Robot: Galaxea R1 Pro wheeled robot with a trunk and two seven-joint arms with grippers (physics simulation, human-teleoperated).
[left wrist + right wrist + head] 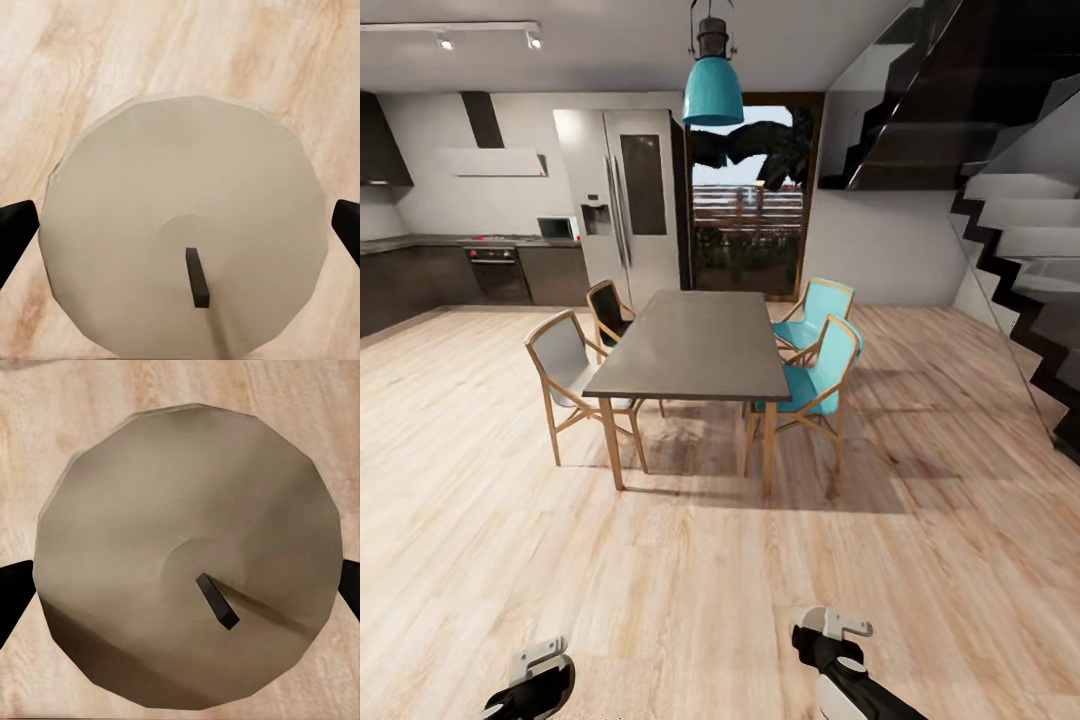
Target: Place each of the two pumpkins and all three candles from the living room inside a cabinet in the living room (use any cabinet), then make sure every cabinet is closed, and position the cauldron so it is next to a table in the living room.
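Wood floor (690,590), dining table (695,345)

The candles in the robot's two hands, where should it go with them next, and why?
Probably turn away to look for the cabinet. Each gripper is shut on a candle, one left, one right, but ahead stand just the dining table, chairs and kitchen, with no low brown cabinet in sight.
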